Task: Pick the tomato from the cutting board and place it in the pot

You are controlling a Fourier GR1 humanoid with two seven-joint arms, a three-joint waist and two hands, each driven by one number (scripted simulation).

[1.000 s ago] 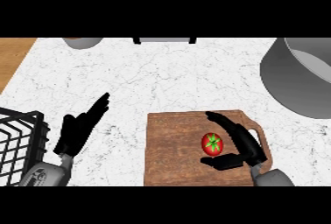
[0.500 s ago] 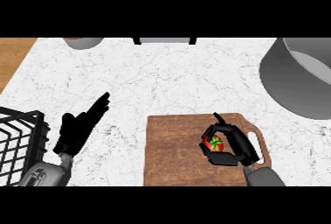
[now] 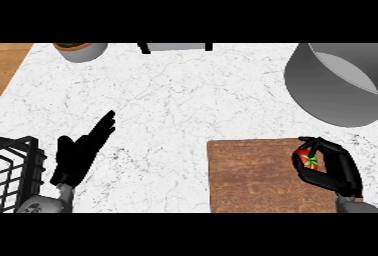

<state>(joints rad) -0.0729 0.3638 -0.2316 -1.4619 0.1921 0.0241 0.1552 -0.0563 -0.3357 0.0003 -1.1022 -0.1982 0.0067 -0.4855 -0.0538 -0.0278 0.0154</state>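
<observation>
Lower left: left hand point(image 3: 80, 154) spread, fingers up, resting beside the wire basket point(image 3: 16, 170), well apart from the work.

Lower right: cutting board point(image 3: 255, 182). The right hand point(image 3: 336, 169) is at its right edge, fingers and thumb curled round the tomato point(image 3: 308, 159). Cannot tell whether the tomato is clear of the wood.

The pot point(image 3: 336, 87) lies straight up-frame of the tomato, upper right. The right hand is far nearer.

1.0 s ago this hand was open around the tomato, further in on the board. It is now closed and shifted right.
</observation>
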